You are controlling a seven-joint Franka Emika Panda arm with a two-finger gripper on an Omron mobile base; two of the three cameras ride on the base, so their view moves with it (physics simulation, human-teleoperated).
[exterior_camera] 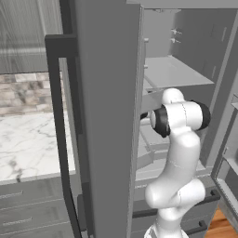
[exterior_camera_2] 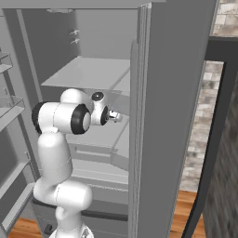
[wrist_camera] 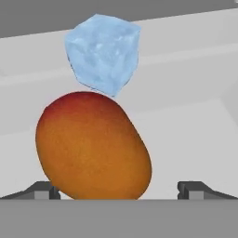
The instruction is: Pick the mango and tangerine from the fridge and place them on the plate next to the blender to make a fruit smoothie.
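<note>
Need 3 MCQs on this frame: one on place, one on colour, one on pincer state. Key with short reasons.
1. Where does the mango sit relative to the pincer?
A. between its two fingertips
B. far outside both tips
C. behind the fridge door

2. What colour is the cube-shaped thing beyond the mango?
A. green
B. pale blue
C. black

3. What state is the pincer in?
A. shut on the mango
B. shut on nothing
C. open

Answers:
1 A, in the hand view the fruit fills the space between the fingertips.
2 B, it looks like a translucent pale blue block.
3 C, the tips stand wide apart, the right one clear of the mango.
</note>
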